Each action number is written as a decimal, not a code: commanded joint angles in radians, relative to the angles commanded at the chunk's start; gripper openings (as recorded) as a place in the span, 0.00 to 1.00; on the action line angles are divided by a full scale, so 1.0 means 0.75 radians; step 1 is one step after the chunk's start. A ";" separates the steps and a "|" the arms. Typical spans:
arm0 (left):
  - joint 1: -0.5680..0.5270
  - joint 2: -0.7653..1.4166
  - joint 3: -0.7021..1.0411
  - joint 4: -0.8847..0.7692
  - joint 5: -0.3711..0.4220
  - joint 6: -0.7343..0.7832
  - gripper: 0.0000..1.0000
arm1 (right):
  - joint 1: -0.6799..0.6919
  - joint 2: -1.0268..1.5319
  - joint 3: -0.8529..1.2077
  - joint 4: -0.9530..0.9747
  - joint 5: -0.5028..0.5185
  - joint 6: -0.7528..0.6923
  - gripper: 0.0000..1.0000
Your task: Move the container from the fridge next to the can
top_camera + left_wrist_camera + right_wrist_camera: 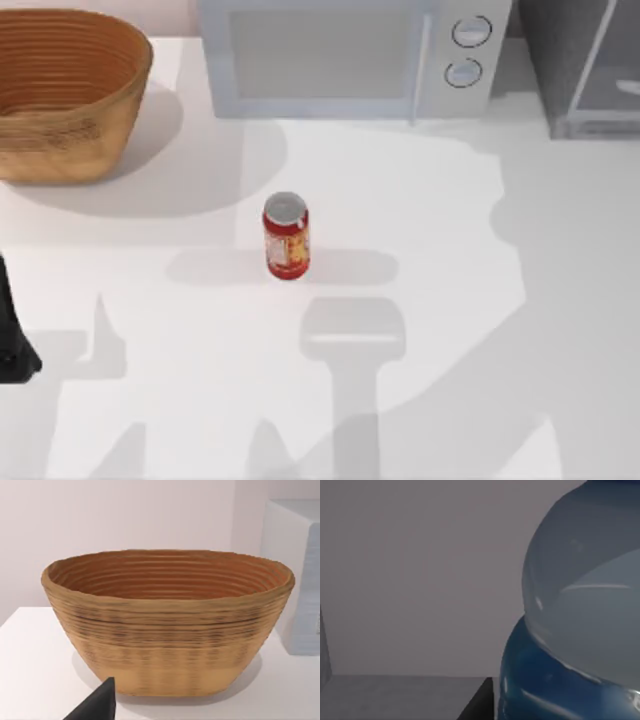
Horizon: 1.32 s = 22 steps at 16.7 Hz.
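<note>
Our right jaws are close up against the container (580, 605) in the right wrist view: its clear rounded shoulder and blue label band loom large, with grey walls and a grey floor behind, so the bottle seems to stand inside the fridge (585, 70). A dark finger (477, 700) edge shows beside the bottle's base, but we cannot tell whether the jaws are clenched on it or released. The bottle's long axis looks roughly upright, label band below the clear shoulder.

Our left arm (12, 330) is parked at the desk's left edge. A dark fingertip (97, 705) shows in the left wrist view, which looks toward the basket; we cannot tell the state of those jaws either.

On the white desk (450, 300) we count one can (286, 236), standing upright near the middle with its silver top up, well apart from everything else. At the back stand one white microwave (350, 55) with two round knobs, and to its right one grey fridge with a see-through panel. One woven basket (65, 90) sits at the back left.
</note>
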 joint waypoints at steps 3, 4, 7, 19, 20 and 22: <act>0.000 0.000 0.000 0.000 0.000 0.000 1.00 | -0.023 -0.102 -0.174 0.068 -0.030 -0.001 0.00; 0.000 0.000 0.000 0.000 0.000 0.000 1.00 | -0.034 -0.146 -0.257 0.097 -0.043 0.000 0.00; 0.000 0.000 0.000 0.000 0.000 0.000 1.00 | -0.069 -0.292 -0.528 0.194 -0.080 0.001 0.00; 0.000 0.000 0.000 0.000 0.000 0.000 1.00 | -0.092 -0.465 -0.802 0.325 -0.105 0.006 0.00; 0.000 0.000 0.000 0.000 0.000 0.000 1.00 | -0.064 -0.448 -0.801 0.341 -0.076 0.005 0.00; 0.000 0.000 0.000 0.000 0.000 0.000 1.00 | 0.035 -0.399 -0.801 0.389 0.023 0.004 0.00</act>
